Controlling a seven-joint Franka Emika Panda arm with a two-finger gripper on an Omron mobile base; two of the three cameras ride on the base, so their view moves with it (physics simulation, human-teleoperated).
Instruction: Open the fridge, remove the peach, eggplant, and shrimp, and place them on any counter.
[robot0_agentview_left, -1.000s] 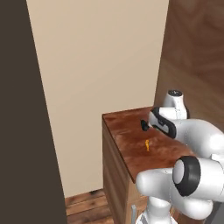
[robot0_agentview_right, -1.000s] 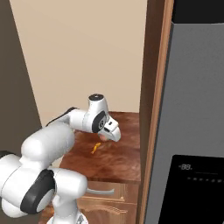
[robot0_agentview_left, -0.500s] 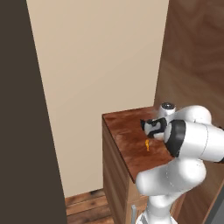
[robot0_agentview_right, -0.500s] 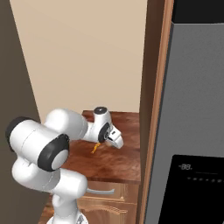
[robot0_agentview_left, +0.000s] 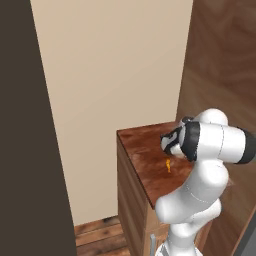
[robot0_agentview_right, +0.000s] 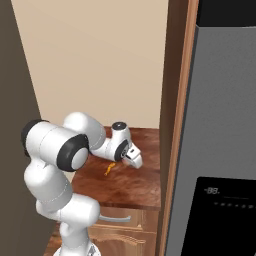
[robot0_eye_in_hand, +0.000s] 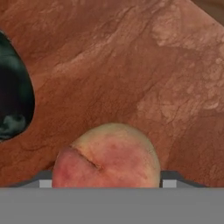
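Observation:
A pink-yellow peach sits between my gripper's two tips, which press against its sides, just above the reddish-brown counter. The near-black eggplant lies on the counter at the left edge of the hand view. In the right base view my gripper hovers low over the counter, with the tiny orange shrimp lying a little to its left. The shrimp also lies on the counter in the left base view. The grey fridge stands at the right.
A wooden side panel separates the counter from the fridge, whose black dispenser panel sits low on the door. A beige wall backs the counter. My own elbow hangs over the counter's near end.
The arm has folded, its elbow swinging up and across over the counter. The hand has shifted slightly toward the fridge side. The shrimp has stayed put.

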